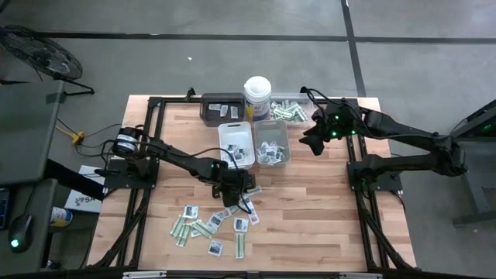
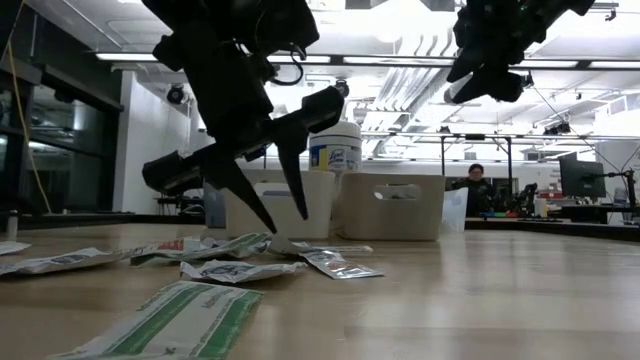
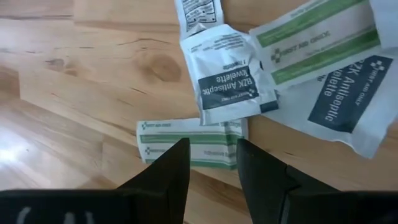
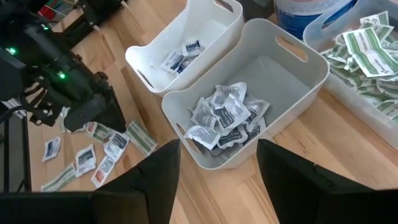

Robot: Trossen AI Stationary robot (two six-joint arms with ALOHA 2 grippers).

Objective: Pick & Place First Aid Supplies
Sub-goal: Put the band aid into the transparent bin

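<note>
Wooden table (image 1: 325, 209) planks carried the whole scene, with four containers grouped at the far middle beside a lidded canister (image 1: 256, 97). Sorting was judged partly done: the grey tray (image 1: 272, 144) already held a heap of crumpled white sachets, the white tray (image 1: 236, 143) only a few, the clear tray (image 1: 288, 111) a pile of green-striped strips, and the dark tray (image 1: 220, 108) a couple of packets. A loose scatter of first aid supplies (image 1: 208, 229) was left on the near boards, so much remained.

Over that scatter the left gripper (image 3: 211, 158) was poised, its jaws partly parted and nothing held, a green-and-white strip (image 3: 186, 142) lying just beyond the tips. The right gripper (image 4: 217, 162) was held just to the right of the grey tray, jaws wide and empty.

Each sachet was flat, white, with a dark label; the strips were narrow and pale green.
</note>
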